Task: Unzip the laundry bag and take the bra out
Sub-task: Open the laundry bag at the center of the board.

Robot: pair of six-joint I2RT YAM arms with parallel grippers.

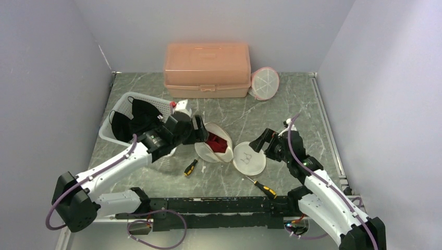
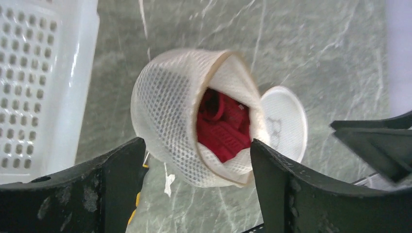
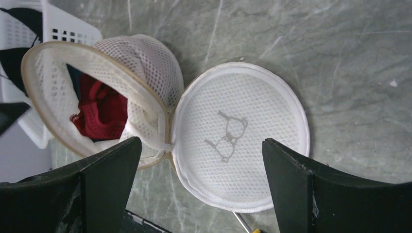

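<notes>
Bra (image 2: 223, 128) mostly hidden in open laundry bag (image 2: 170, 116) on table (image 1: 312, 130); only red bit shows. Left pincer (image 2: 197, 145) wide, tips either side of bag. Right pincer (image 3: 200, 143) wide over flap (image 3: 240, 136).

Left arm (image 1: 112, 166) reaches toward 2 o'clock; left gripper (image 2: 194, 187) jaws stand apart. Right arm (image 1: 323, 187) reaches toward 10 o'clock; right gripper (image 3: 197, 194) jaws stand fully spread, apparently holding nothing.
</notes>
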